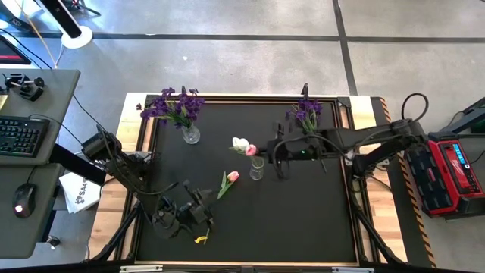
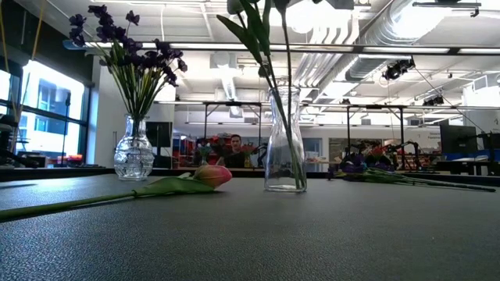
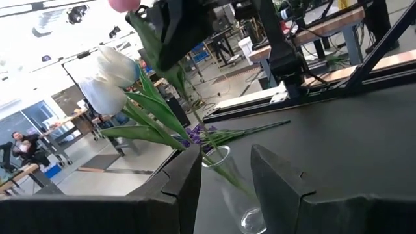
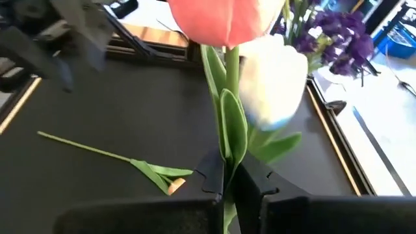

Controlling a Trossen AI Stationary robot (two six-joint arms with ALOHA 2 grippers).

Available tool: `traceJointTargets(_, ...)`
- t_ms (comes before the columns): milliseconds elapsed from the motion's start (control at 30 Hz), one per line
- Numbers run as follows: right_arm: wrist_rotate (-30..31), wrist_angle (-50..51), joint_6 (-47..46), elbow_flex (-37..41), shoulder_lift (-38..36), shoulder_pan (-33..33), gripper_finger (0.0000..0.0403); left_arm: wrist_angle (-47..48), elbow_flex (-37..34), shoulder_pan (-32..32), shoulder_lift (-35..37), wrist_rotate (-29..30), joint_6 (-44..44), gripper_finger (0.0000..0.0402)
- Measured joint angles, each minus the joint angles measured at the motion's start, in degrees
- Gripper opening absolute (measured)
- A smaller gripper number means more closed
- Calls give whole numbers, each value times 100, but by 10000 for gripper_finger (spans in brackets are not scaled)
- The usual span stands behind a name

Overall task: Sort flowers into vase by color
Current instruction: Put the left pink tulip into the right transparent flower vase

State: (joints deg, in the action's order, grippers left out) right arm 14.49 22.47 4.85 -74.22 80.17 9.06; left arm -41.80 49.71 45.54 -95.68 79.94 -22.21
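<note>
Black matting covers the table (image 1: 303,220) under me, framed by a wooden edge. My right gripper (image 4: 229,174) hangs over the middle of it, just above the narrow glass vase (image 1: 258,168), with its fingers pinched tight on the green stem of a pink tulip (image 4: 227,18); the pink head stands beside the white tulips (image 1: 240,143) already in that vase. My left gripper (image 3: 224,172) waits low near the front left of the mat, its fingers parted with nothing between them.

At the back left, a round glass vase (image 1: 191,135) holds a bunch of purple flowers (image 1: 176,105). More purple stems (image 1: 307,114) lie flat on the mat at the back right. One pink tulip (image 1: 227,182) lies loose between the narrow vase and my left gripper. A small yellow scrap (image 1: 200,240) sits near the front edge.
</note>
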Motion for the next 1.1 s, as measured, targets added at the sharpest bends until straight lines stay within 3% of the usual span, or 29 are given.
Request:
traceJointTargets(333, -20, -391, -343, 481, 51, -197, 70, 70, -2, 0, 0, -4, 118, 122)
traceJointTargets(733, 450, -495, -744, 732, -11, -184, 165, 91, -2, 2, 0, -4, 249, 122)
traceJointTargets(1100, 444, -113, -762, 734, -962, -181, 208, 96, -2, 37, 0, -6, 268, 122)
